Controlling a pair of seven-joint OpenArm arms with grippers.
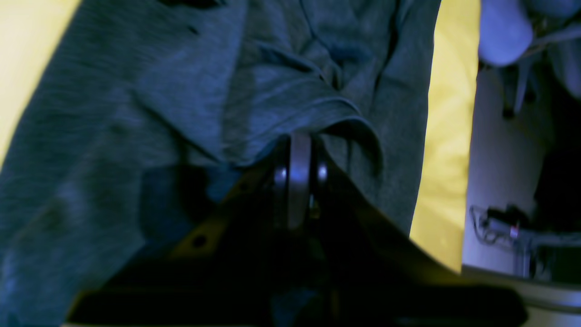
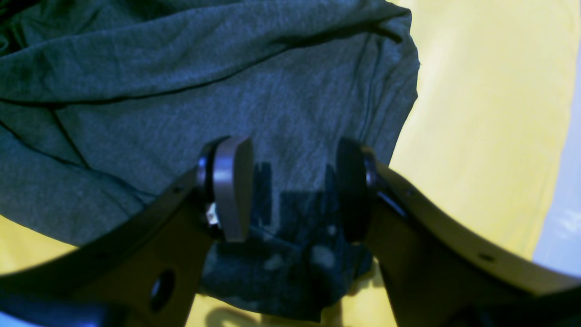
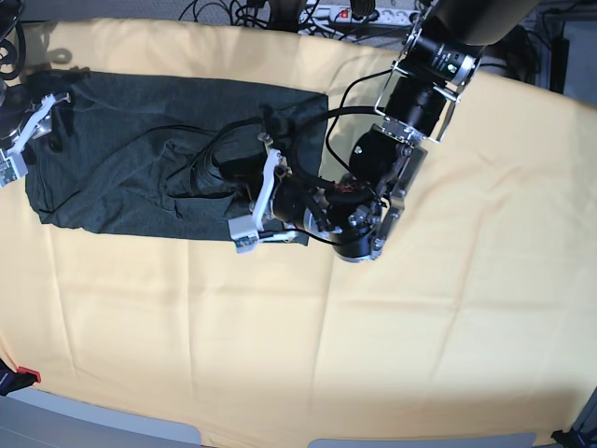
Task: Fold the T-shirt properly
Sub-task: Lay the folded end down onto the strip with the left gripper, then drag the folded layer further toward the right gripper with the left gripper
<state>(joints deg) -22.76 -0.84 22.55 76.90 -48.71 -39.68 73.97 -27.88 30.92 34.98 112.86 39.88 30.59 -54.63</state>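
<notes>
The dark charcoal-green T-shirt (image 3: pixel 140 177) lies spread and wrinkled on the back left of the yellow cloth (image 3: pixel 373 355). My left gripper (image 3: pixel 259 201) sits at the shirt's right edge. In the left wrist view its jaws (image 1: pixel 299 141) are pressed together, with a hemmed fold of the T-shirt (image 1: pixel 159 91) draped over and around the tips. My right gripper (image 3: pixel 26 135) hovers at the shirt's left end. In the right wrist view it (image 2: pixel 292 190) stands partly open over a corner of the T-shirt (image 2: pixel 181 91), with nothing pinched between its pads (image 2: pixel 231 186).
The yellow cloth (image 2: pixel 490 113) covers the whole table. A power strip and cables (image 3: pixel 364 14) lie past the back edge. The left arm's black body (image 3: pixel 410 103) reaches in from the back right. A small red piece (image 3: pixel 28 376) sits at the front left corner.
</notes>
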